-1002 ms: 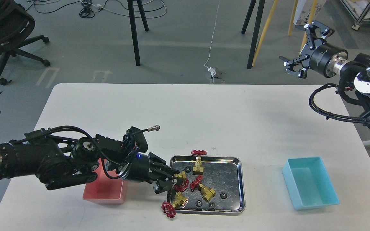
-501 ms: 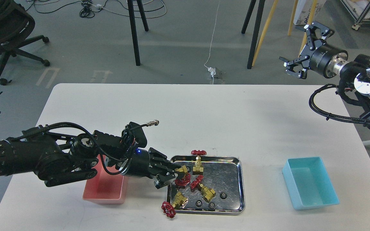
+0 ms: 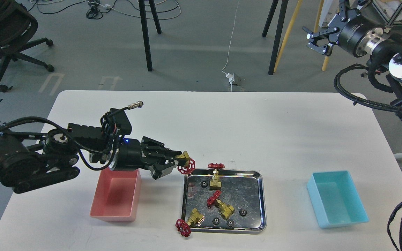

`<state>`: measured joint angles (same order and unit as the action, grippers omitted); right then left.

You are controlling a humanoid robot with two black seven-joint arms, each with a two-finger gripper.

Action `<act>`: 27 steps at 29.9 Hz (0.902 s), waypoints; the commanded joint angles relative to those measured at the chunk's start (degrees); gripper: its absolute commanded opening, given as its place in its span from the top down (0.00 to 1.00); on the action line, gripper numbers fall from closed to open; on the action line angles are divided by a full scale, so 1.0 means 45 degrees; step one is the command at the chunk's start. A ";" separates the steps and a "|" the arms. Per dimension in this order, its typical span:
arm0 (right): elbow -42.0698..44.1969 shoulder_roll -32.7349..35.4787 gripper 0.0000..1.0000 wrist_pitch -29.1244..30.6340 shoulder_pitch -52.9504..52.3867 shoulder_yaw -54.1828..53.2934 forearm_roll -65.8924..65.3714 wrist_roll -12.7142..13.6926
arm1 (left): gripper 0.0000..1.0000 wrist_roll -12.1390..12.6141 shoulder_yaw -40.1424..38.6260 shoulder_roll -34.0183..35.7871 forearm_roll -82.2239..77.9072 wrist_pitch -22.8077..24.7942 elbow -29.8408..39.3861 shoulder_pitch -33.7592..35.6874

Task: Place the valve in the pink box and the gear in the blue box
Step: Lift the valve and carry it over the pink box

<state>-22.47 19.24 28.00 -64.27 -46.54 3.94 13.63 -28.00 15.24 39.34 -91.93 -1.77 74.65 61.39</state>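
Head view: the left claw (image 3: 179,162) grips a brass valve (image 3: 186,165) by its body, red handwheel pointing right, raised over the white bench (image 3: 243,129) between the pink box (image 3: 116,196) and the steel tray's (image 3: 262,198) upper left corner. The pink box sits below the left arm. Three more valves lie on the tray, one with its handwheel hanging over the front-left rim, along with several small black gears (image 3: 243,212). The blue box (image 3: 337,198) stands well apart to the tray's right. The right claw (image 3: 321,33) hangs high beyond the bench's far right corner, fingers spread, holding nothing.
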 commanded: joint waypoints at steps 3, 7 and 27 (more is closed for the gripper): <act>-0.0727 -0.0583 0.00 0.0000 -0.0776 -0.0224 0.0607 -0.0021 | 0.79 0.0000 -0.0086 0.2542 -0.0079 -0.0036 0.1708 0.0049; -0.0768 -0.0661 0.00 0.0000 -0.1109 -0.0146 0.0627 -0.0021 | 0.79 0.0000 -0.0047 0.4165 -0.0331 -0.0056 0.2863 -0.0049; -0.0866 -0.0486 0.00 0.0000 -0.0679 -0.0087 0.0647 -0.0021 | 0.79 0.0000 -0.0027 0.5029 -0.1310 -0.0583 0.2143 -0.1708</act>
<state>-26.32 17.01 28.00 -67.42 -46.93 6.85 13.62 -28.00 15.34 62.84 -97.83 -4.09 85.78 54.79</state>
